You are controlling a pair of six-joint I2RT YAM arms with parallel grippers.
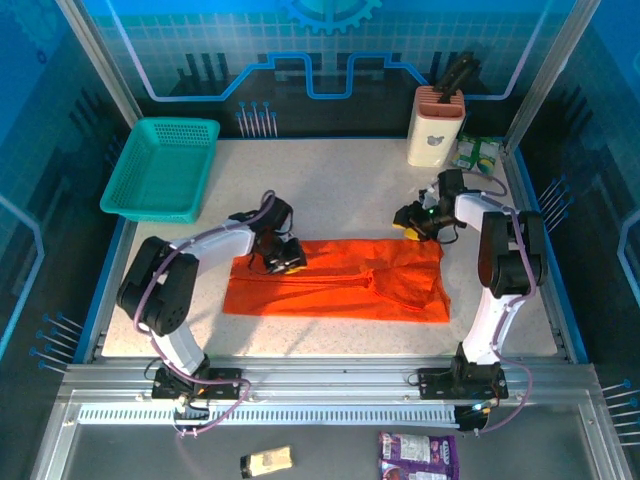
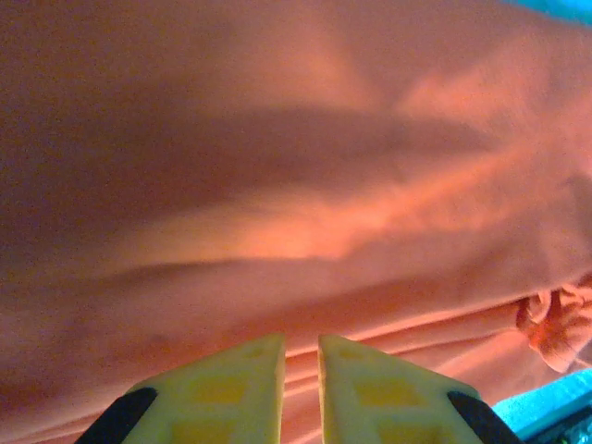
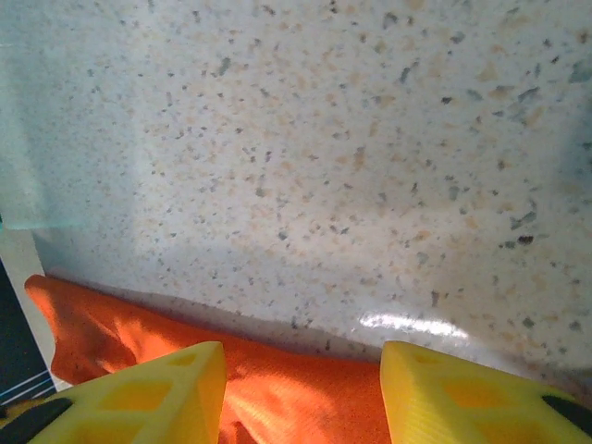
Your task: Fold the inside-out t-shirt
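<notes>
— Well, where does the t-shirt (image 1: 340, 285) lie?

— Across the middle of the tabletop (image 1: 330, 180). It is a long flat band parallel to the near edge, and closer to that edge than to the far one.

— And our pincers?

— Our left gripper (image 1: 286, 262) is above the band's cloth, toward the left edge. Its jaws are almost together with a slim gap, and we cannot tell whether cloth is caught. Our right gripper (image 1: 410, 224) hovers at the band's far right corner, jaws spread wide, grasping nothing.

— So how do we do this fold well?

— We judge that both ends need an equal bite on the hem before lifting. Then we carry them at one height, so the soft cloth lands square, not skewed.
</notes>
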